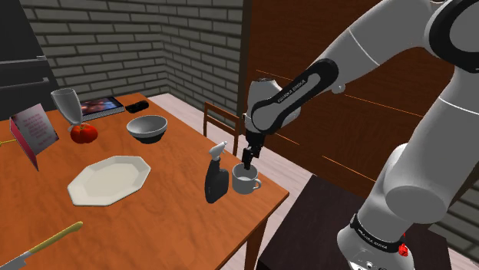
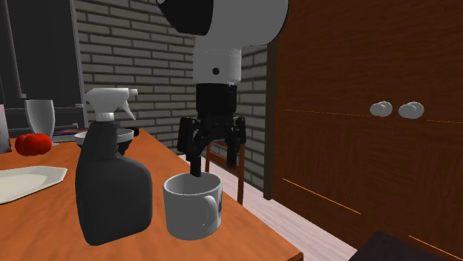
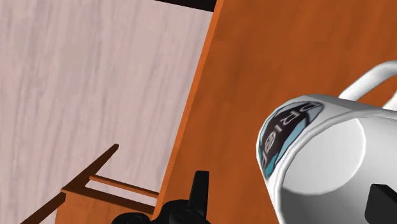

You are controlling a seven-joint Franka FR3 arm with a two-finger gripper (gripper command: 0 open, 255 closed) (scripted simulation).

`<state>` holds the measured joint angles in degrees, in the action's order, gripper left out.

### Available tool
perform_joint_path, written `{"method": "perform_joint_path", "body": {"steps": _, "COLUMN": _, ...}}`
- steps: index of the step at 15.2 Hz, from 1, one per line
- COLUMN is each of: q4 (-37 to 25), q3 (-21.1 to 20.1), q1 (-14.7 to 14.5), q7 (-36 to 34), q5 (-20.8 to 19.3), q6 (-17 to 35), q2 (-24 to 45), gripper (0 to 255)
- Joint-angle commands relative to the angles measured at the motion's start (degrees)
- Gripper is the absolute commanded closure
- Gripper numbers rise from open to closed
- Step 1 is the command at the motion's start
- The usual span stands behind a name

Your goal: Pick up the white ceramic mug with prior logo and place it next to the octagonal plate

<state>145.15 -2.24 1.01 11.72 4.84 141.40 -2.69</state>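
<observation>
Poised over the white mug (image 1: 245,183) with the black gripper (image 1: 246,161) released, fingers apart astride the cup's wall: one dipped inside, one outside, neither visibly pressing it. Standing upright on the orange table (image 1: 176,222), near the edge at the shoulder view's right, just beside a dark spray bottle (image 1: 216,179). Well apart from the octagonal plate (image 1: 109,181), toward that view's left.
</observation>
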Motion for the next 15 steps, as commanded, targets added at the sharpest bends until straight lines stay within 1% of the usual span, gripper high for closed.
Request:
{"method": "perform_joint_path", "body": {"steps": 1, "q4": -0.08, "q3": -0.08, "q1": -0.09, "q7": 0.06, "q5": 0.13, "q6": 2.33, "q2": 2.2, "gripper": 0}}
{"method": "perform_joint_path", "body": {"steps": 6, "q4": 0.54, "q3": -0.23, "q1": -0.23, "q7": 0.27, "q5": 0.46, "q6": 7.04, "q2": 6.29, "gripper": 0}}
{"method": "perform_joint_path", "body": {"steps": 14, "q4": 0.54, "q3": -0.23, "q1": -0.23, "q7": 0.27, "q5": 0.46, "q6": 7.03, "q2": 6.28, "gripper": 0}}
{"method": "perform_joint_path", "body": {"steps": 15, "q4": 0.54, "q3": -0.23, "q1": -0.23, "q7": 0.27, "q5": 0.46, "q6": 7.03, "q2": 6.28, "gripper": 255}}
